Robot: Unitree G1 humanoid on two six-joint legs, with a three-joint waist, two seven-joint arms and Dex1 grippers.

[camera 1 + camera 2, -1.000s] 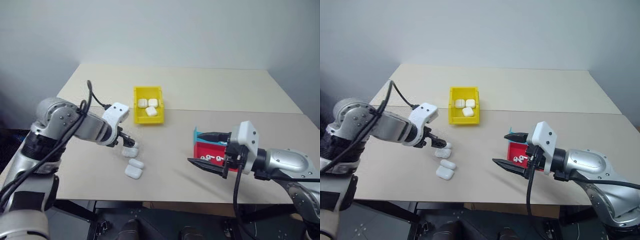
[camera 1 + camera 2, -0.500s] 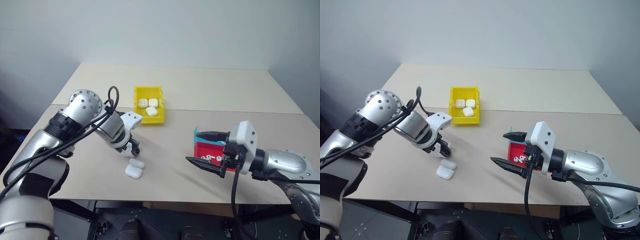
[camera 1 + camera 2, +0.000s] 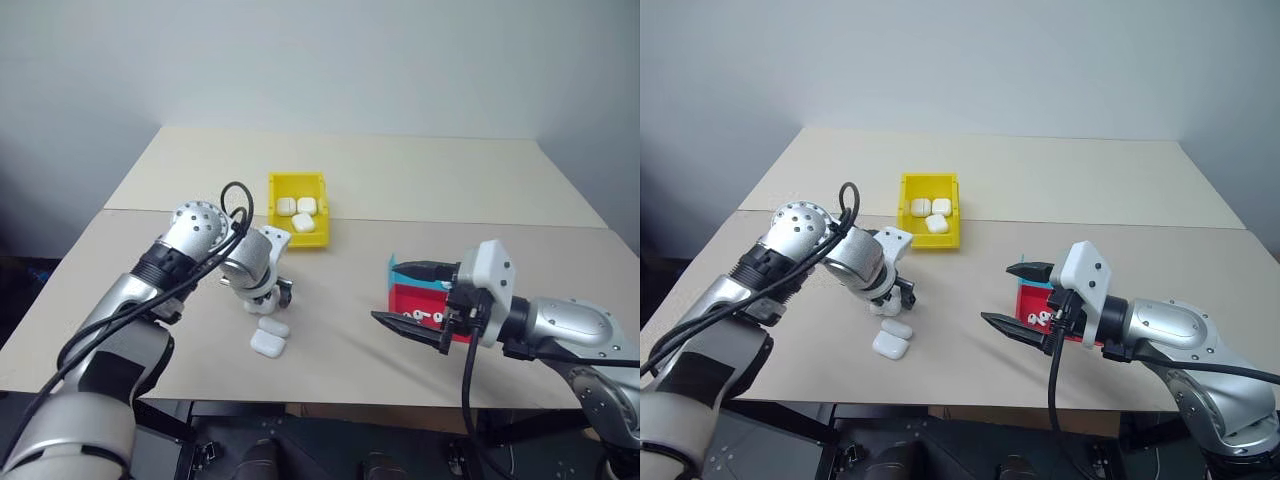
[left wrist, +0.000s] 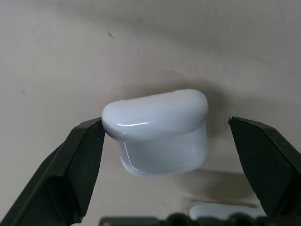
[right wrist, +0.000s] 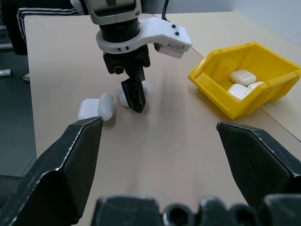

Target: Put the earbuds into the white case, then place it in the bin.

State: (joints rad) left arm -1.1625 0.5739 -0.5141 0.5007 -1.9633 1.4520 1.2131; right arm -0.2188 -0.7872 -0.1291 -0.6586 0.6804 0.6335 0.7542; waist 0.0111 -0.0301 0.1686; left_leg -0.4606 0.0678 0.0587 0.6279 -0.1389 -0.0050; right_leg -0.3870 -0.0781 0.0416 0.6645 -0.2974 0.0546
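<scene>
Glossy white case point(image 4: 157, 133) sat closed at frame centre between the left gripper's point(image 4: 174, 155) wide-spread fingers; right gripper point(image 3: 1018, 303) likewise gaped.

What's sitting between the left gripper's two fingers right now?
A white case stands on the table between the left gripper's open fingers, seen in the left wrist view.

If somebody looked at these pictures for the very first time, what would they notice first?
Probably the bright yellow bin at the middle of the table, with three white cases inside. Next, the left gripper pointing down over a white case on the table, its open black fingers on either side of it, with one more case lying open just beside. The right gripper hangs open in front of the red-and-teal tray that holds the earbuds.
</scene>
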